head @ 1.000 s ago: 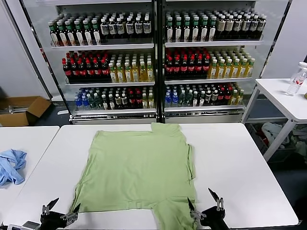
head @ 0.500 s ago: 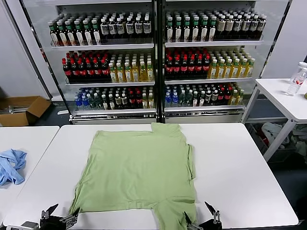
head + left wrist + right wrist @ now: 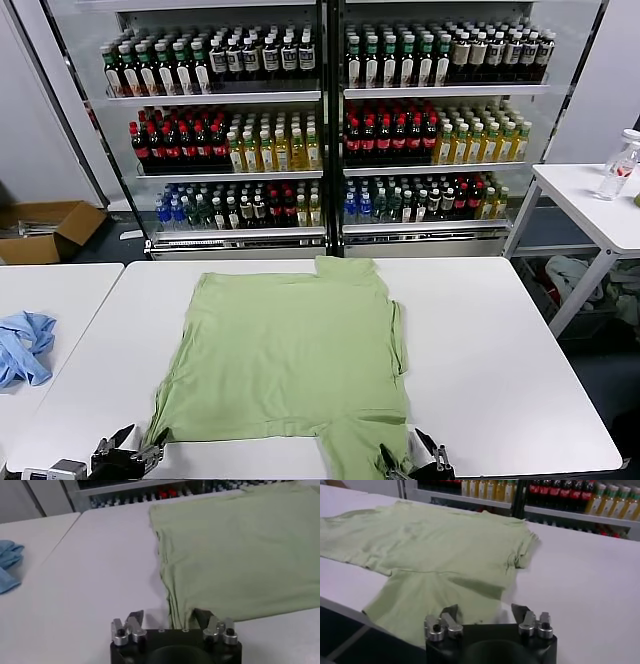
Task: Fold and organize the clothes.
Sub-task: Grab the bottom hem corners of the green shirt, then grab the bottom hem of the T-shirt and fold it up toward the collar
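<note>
The light green polo shirt (image 3: 285,355) lies flat on the white table (image 3: 500,360), plain side up, with one sleeve hanging toward the front edge (image 3: 360,450). Its collar and printed graphic are hidden. My left gripper (image 3: 133,450) is open at the front edge, by the shirt's near left corner (image 3: 172,615). My right gripper (image 3: 410,458) is open at the front edge, its fingers straddling the right edge of that front sleeve (image 3: 445,595). Neither gripper holds cloth. The left gripper (image 3: 169,619) and right gripper (image 3: 487,611) each show two spread fingers.
A light blue cloth (image 3: 22,345) lies on a second white table at the left. Drink coolers (image 3: 320,120) full of bottles stand behind. A third table (image 3: 600,205) with a bottle is at the right. A cardboard box (image 3: 45,230) sits on the floor.
Both grippers have dropped lower toward the table's front edge. The right gripper shifted slightly left, toward the front sleeve. The shirt has not moved.
</note>
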Robot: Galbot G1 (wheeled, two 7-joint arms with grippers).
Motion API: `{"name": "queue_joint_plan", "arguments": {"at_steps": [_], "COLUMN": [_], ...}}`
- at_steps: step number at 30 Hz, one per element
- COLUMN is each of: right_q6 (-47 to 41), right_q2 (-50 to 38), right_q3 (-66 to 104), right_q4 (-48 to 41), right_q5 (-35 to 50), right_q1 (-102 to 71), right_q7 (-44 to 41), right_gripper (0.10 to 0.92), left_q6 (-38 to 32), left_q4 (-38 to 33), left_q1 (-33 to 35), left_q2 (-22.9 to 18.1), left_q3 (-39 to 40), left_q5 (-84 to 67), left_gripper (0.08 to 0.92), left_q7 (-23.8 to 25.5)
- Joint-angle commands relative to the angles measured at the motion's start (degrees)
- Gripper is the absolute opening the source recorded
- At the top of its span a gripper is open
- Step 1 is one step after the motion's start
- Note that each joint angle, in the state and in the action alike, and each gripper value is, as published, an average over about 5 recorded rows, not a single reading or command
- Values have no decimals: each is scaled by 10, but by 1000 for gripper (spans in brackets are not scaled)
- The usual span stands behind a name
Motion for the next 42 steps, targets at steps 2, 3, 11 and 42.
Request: {"name": "queue_joint_plan", "arguments": {"at_steps": [2, 3, 11, 42], "right_q6": [-12, -12, -4, -6], "right_q2": [-2, -1, -2, -32], "right_q3": [-9, -9, 8, 225], "right_q4": [-6, -7, -11, 204], "right_q5": [8, 12, 42, 23], "right_q1": [2, 4, 20, -220], "right_q7": [1, 1, -1, -48], "right_gripper": [412, 377, 156, 112], "left_q6": [1, 0, -11, 31], "left_q4": [11, 11, 10, -228], "left_q1": [-5, -5, -17, 189], "left_q2": [-2, -2, -8, 12], "left_q3": [11, 12, 24, -46], "left_q5": [1, 1, 13, 66], "left_gripper": [533, 507, 273, 89], "left_q7": [5, 6, 15, -14]}}
